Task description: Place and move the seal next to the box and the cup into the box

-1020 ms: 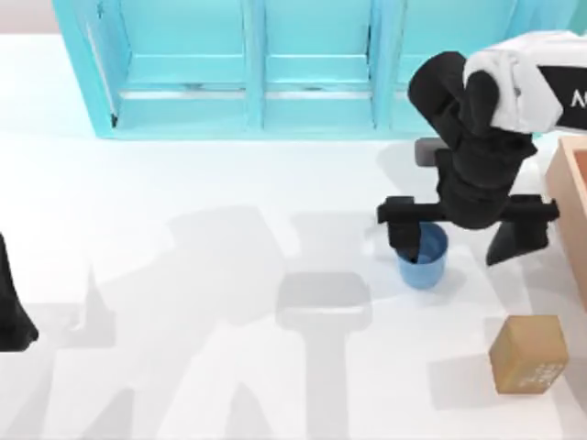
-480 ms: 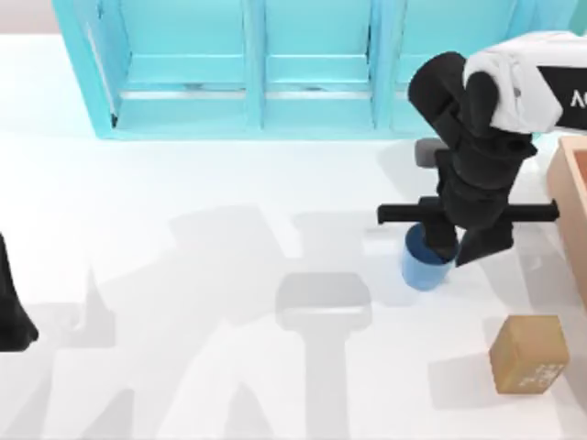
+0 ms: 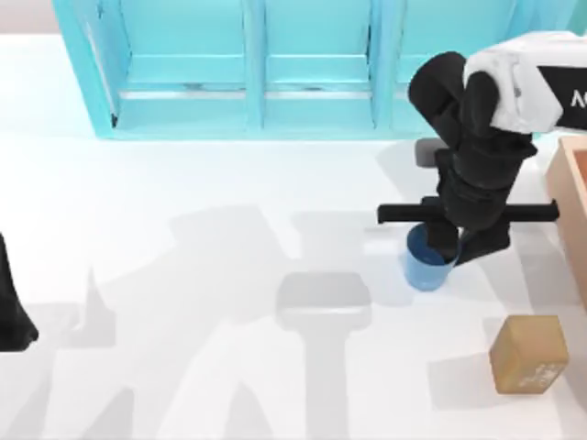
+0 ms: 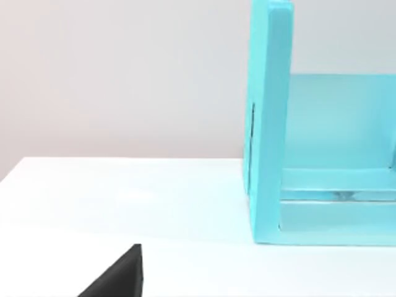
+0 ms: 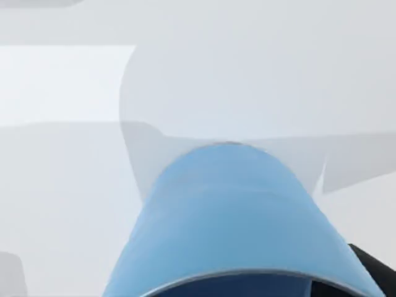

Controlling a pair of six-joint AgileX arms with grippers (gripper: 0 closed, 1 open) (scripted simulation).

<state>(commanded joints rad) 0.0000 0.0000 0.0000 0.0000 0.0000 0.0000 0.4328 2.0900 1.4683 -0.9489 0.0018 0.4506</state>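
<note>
The blue cup (image 3: 424, 269) stands right of the table's middle, and its wall looms close in the right wrist view (image 5: 241, 216). My right gripper (image 3: 463, 246) hangs over the cup's right side, shut on its rim with one finger inside the cup. The seal (image 3: 529, 353), a small tan block with a white mark, lies on the table at the front right, apart from the gripper. The box (image 3: 570, 197) shows as an orange-tan wall at the right edge. My left arm (image 3: 9, 312) is parked at the left edge.
A turquoise shelf unit (image 3: 275, 64) runs along the back of the table, and its end panel (image 4: 270, 124) shows in the left wrist view. A small grey part sticks out from the right arm. White tabletop stretches across the left and middle.
The right gripper's fingers, spread wide a second ago, have come together on the cup's rim. The cup has shifted slightly. The seal and left arm have not moved.
</note>
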